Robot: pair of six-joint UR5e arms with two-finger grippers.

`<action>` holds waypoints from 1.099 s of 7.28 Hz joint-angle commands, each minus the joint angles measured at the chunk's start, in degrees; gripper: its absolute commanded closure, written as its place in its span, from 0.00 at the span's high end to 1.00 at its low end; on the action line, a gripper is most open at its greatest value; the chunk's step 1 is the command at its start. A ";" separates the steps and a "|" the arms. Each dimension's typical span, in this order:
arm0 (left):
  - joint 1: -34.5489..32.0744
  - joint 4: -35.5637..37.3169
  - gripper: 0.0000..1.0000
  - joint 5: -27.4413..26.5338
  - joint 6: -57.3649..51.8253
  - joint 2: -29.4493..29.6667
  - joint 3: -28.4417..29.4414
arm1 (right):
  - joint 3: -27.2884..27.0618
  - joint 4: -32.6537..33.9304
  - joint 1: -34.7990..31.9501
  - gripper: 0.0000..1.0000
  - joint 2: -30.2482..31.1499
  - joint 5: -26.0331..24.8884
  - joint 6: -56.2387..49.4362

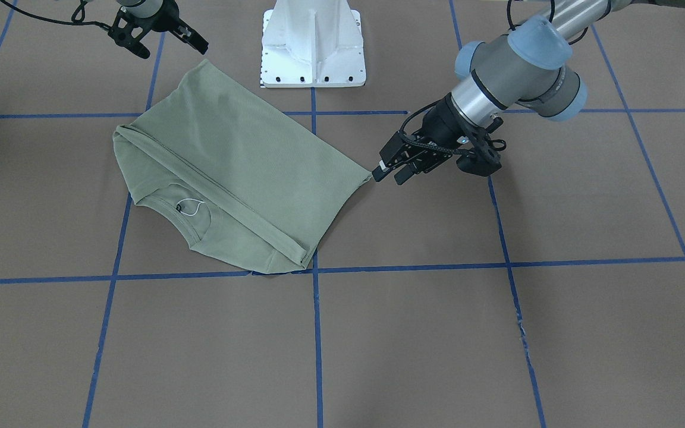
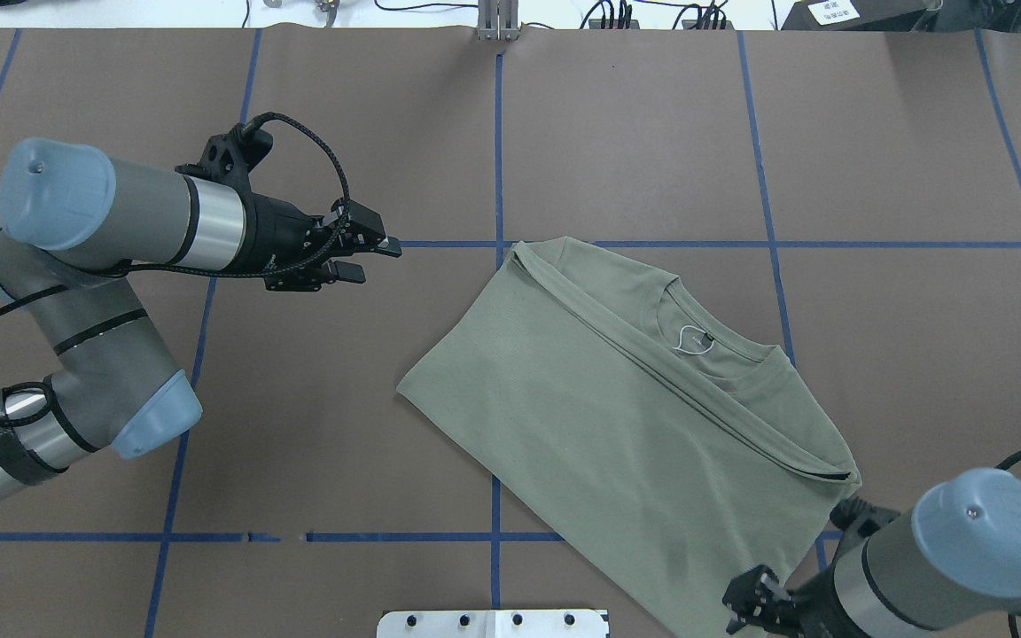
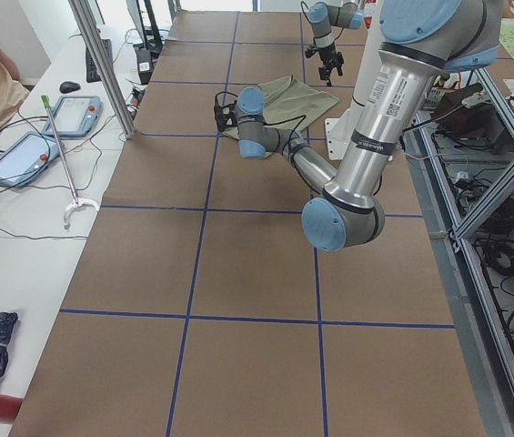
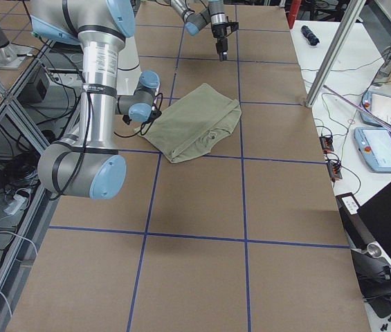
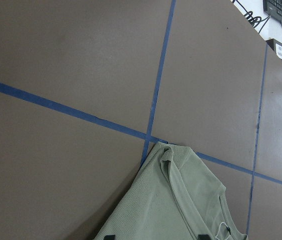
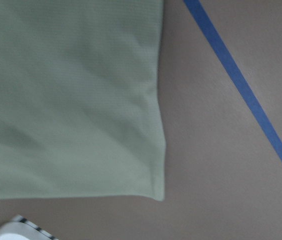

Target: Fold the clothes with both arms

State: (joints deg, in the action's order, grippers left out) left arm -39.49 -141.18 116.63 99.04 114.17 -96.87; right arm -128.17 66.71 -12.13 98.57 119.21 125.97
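— What do you see, left to right?
— My left end effector (image 2: 380,259), fingers spread, hangs over the brown worktop (image 2: 298,425). The folded shirt (image 2: 617,425) lies flat past a blue tape line (image 2: 496,133), with the white pedestal (image 2: 493,623) near its hem. My right end effector (image 1: 173,49), fingers also spread, hovers by the shirt's corner.

overhead and front-facing cameras look steeply down on the table (image 2: 298,399) from opposite sides, sharing the shirt (image 1: 241,160); two end cameras look along it (from farther off); wrist cameras look down closer, the right nearest.
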 commanded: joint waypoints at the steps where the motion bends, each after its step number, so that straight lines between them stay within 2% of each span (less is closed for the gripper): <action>1: 6.40 2.12 0.71 -6.80 4.14 -1.65 -0.33 | 3.43 0.26 -15.63 1.00 -6.41 -0.11 -0.81; 2: 10.45 7.36 0.71 -12.34 3.88 -1.93 -0.07 | 6.76 0.35 -21.64 1.00 -9.85 -0.11 -3.25; 3: 11.97 8.89 0.71 -14.74 3.70 -2.19 -0.07 | 9.49 0.35 -24.31 1.00 -12.06 -0.11 -8.41; 4: 12.15 8.91 0.71 -15.38 3.70 -2.37 -0.07 | 11.00 0.35 -24.51 1.00 -12.43 -0.11 -8.90; 8: 15.85 8.99 0.70 -18.98 3.53 -2.46 0.46 | 11.36 0.26 -24.25 1.00 -12.61 -0.20 -8.90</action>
State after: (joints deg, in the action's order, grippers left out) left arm -24.24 -132.27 98.28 102.63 111.75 -96.56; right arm -117.08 66.98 -36.46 86.05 119.08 117.10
